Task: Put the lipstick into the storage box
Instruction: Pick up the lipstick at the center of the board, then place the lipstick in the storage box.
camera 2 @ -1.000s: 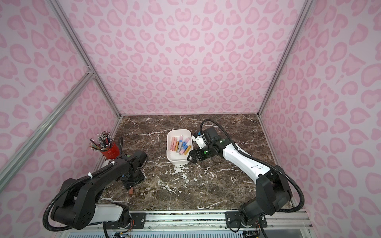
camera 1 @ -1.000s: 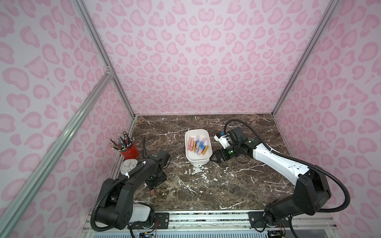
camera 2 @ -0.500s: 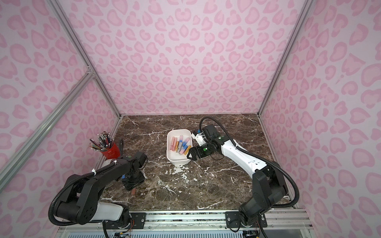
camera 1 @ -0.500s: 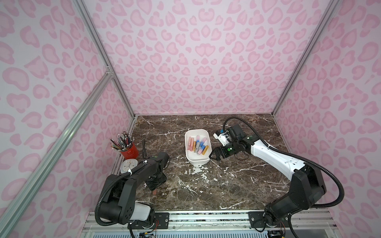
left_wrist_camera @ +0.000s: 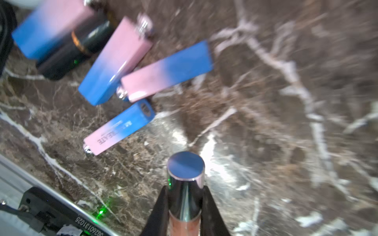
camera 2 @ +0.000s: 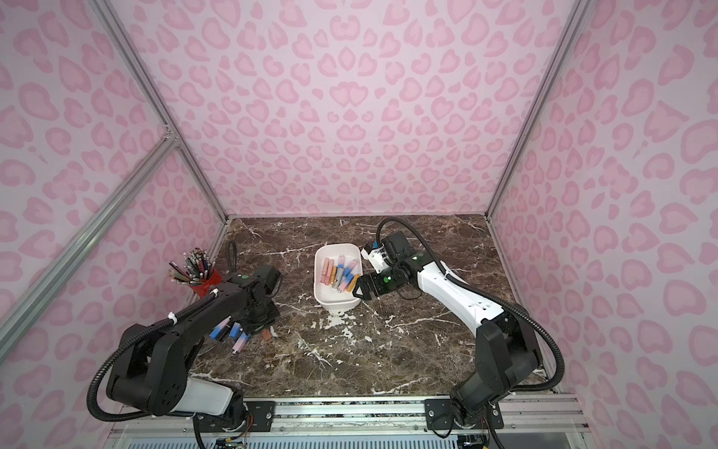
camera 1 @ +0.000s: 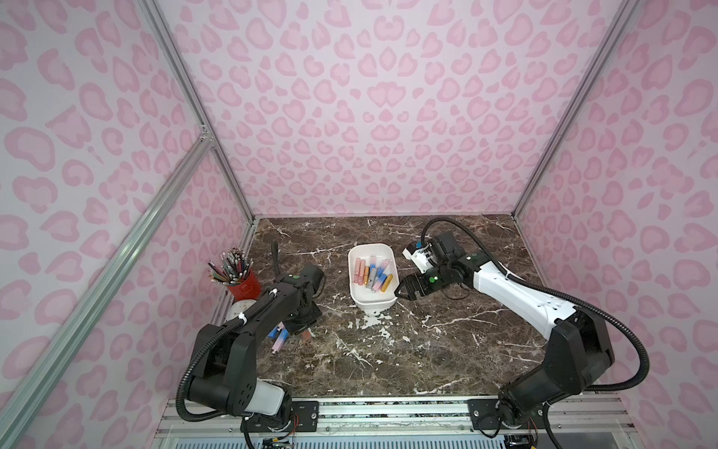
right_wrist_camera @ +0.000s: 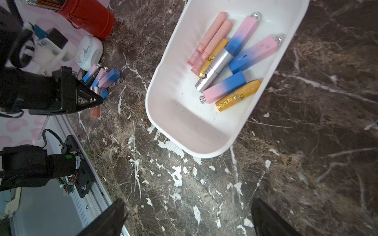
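Since a second ago my left pincer has pressed together, and it now pinches the lipstick just under its shiny cap, one of the fingers on each side. That tube is well apart from the storage box, on the box's pencil cup side, low over the table; whether it has lifted clear I cannot tell. My right pincer stands spread just beside the box, holding nothing. I judge the tube light and stiff but round and slick, so it may swivel; a hold nearer its middle seems surer. Other blue-and-pink tubes lie beyond it, farther from the box.
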Available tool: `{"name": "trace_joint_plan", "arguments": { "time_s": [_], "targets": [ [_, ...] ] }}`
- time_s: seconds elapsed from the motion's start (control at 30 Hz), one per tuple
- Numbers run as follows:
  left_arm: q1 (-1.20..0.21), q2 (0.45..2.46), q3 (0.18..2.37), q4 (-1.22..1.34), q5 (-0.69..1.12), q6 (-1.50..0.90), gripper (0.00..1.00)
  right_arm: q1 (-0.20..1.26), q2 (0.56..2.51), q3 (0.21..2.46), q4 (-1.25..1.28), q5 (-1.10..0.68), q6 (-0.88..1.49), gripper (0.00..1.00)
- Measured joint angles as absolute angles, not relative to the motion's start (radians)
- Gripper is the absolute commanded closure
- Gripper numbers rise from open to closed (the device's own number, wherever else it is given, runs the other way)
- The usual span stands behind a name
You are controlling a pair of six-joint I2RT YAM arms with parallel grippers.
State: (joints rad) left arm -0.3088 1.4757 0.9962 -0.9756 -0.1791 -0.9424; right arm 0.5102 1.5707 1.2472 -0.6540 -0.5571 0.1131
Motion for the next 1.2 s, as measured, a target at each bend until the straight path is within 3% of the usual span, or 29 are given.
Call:
{"name": "trace_joint_plan", "arguments": {
  "time_s": [0.43,0.87,0.97,1.13,1.2],
  "targets": [
    [-0.473,1.902,1.652,-1.023,-0.16,-0.811,0.91,0.485,1.469,1.209,-0.676,-0.493,0.123,0.01],
    [-0.551,2.214,1.993,-1.016,-0.044,-0.751,0.86,0.473,1.412,1.193,-0.727,-0.437,0.139,0.01],
    [-0.55,2.28,2.065,-1.026,-0.03,-0.731,0.81,0.469,1.412,1.193,-0.733,-0.434,0.139,0.01],
    [-0.547,2.324,2.156,-1.04,-0.034,-0.703,0.59,0.459,1.419,1.209,-0.753,-0.429,0.127,0.01],
    [-0.548,2.324,2.162,-1.042,-0.034,-0.691,0.58,0.455,1.423,1.214,-0.757,-0.43,0.12,0.01]
  ]
}}
